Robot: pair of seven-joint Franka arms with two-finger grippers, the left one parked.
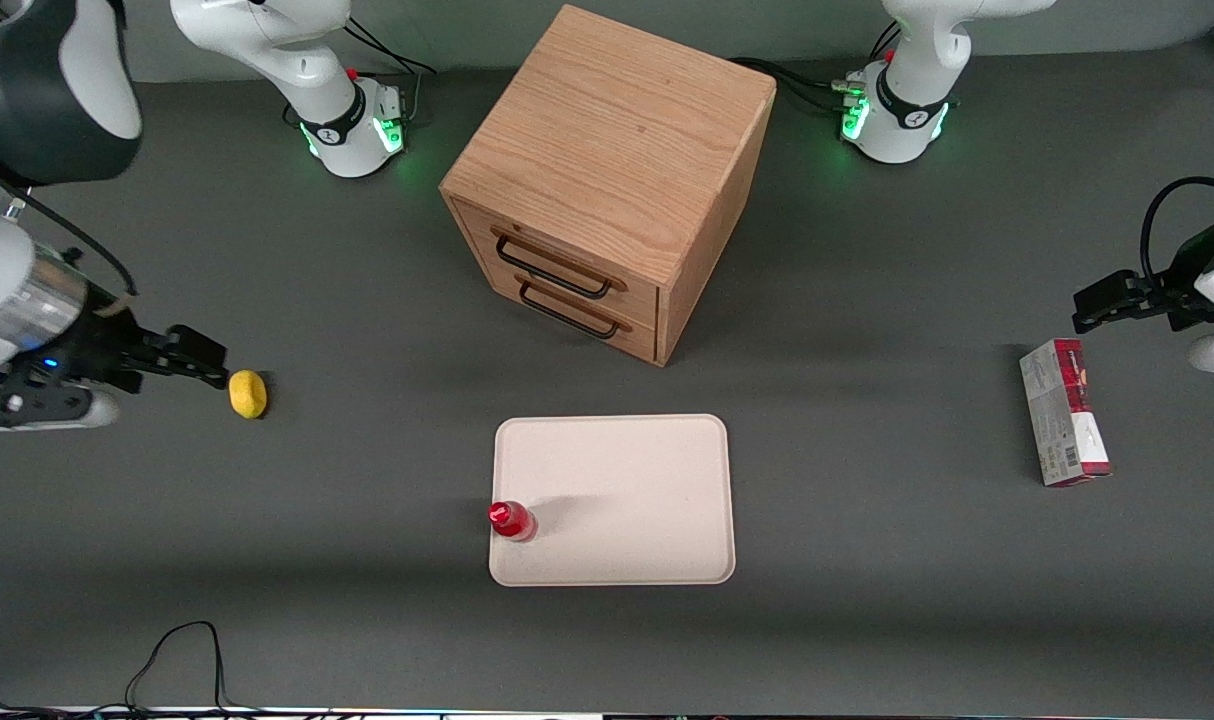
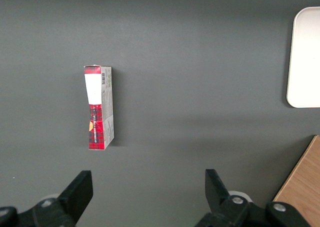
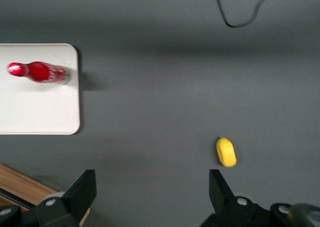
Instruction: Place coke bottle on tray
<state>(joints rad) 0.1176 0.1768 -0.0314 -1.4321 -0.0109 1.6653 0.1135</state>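
Observation:
The coke bottle [image 1: 512,521], small and red with a red cap, stands upright on the cream-white tray [image 1: 627,480], at the tray's corner nearest the front camera on the working arm's end. It also shows in the right wrist view [image 3: 40,72] on the tray [image 3: 35,107]. My right gripper [image 1: 202,360] is open and empty, high above the table at the working arm's end, beside the yellow lemon [image 1: 248,393] and well away from the tray. In the right wrist view the gripper [image 3: 152,189] has its fingers wide apart over bare table.
A wooden drawer cabinet [image 1: 607,180] stands farther from the front camera than the tray. The lemon also shows in the right wrist view [image 3: 226,151]. A red-and-grey carton [image 1: 1064,411] lies toward the parked arm's end. A black cable [image 1: 182,655] loops near the table's front edge.

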